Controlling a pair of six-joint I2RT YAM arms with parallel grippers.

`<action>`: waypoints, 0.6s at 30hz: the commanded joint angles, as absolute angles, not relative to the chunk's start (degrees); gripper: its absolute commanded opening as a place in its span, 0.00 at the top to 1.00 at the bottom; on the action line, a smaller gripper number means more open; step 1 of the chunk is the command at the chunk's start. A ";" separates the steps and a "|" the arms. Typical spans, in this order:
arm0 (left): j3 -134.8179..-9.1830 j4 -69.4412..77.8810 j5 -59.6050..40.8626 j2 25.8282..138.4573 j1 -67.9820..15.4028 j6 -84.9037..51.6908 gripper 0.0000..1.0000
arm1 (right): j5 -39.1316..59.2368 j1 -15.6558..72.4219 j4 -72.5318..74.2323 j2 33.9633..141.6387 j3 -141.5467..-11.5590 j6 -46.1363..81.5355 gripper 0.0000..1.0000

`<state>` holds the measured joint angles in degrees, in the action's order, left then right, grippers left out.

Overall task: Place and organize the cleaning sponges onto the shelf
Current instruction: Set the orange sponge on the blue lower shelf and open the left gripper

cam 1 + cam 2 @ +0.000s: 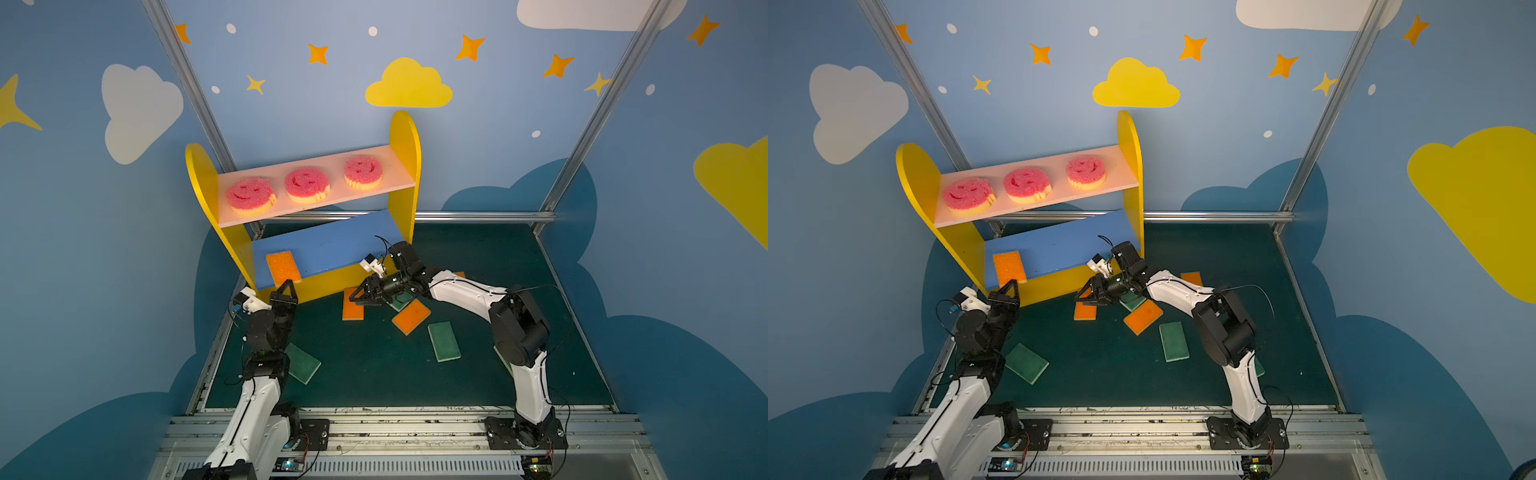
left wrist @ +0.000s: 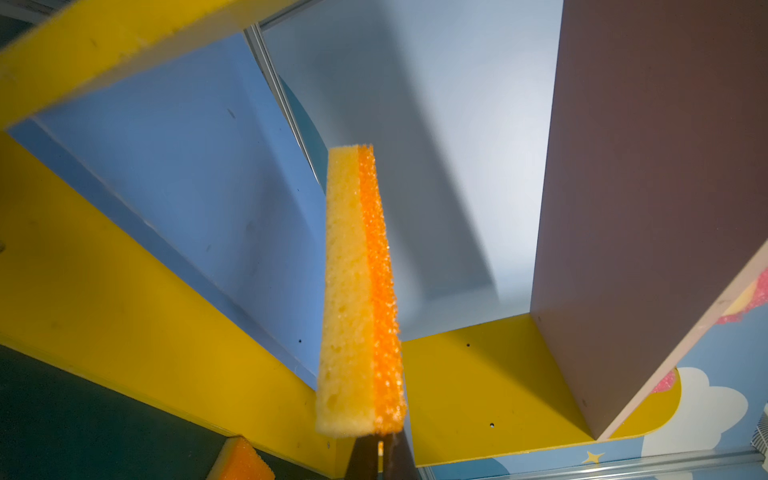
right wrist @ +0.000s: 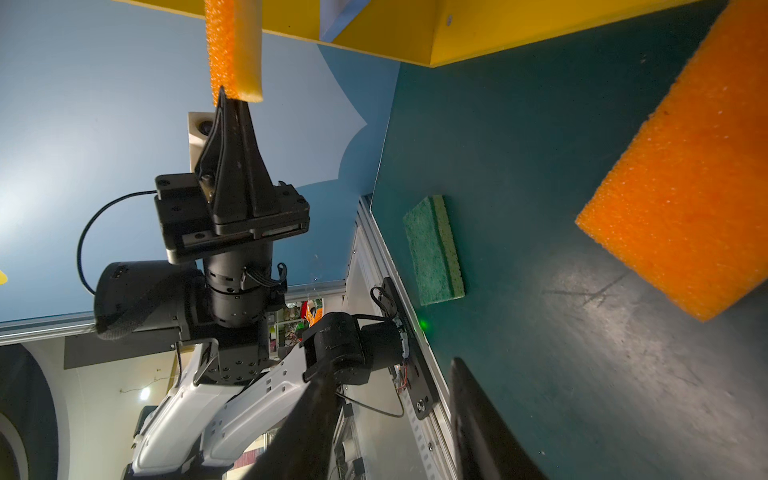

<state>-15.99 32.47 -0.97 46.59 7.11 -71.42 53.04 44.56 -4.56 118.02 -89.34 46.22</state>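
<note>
The left gripper (image 1: 286,287), jaws shut together, met the near end of the orange sponge (image 1: 282,266), which lay lengthwise toward 11 o'clock on the blue board (image 1: 332,245).

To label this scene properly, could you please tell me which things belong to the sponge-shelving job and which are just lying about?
Job: shelf, pink smiley sponges, orange sponges, green sponges.
Just there: cloud decals, metal frame.

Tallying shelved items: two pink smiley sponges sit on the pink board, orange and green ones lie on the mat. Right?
No: both top views show three pink smiley sponges on the pink board. Orange ones and green ones do lie on the mat.
</note>
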 commanded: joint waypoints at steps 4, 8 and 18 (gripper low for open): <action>-15.21 31.99 -8.05 49.26 11.70 -72.51 0.97 | 54.18 43.38 -6.29 116.12 -88.81 44.21 0.56; -15.74 32.69 -10.82 51.84 13.89 -72.60 0.97 | 54.48 43.20 -6.09 116.78 -88.77 44.29 0.56; -19.13 33.54 -16.43 57.60 18.18 -73.29 0.97 | 55.96 42.34 -5.75 117.58 -88.14 43.42 0.56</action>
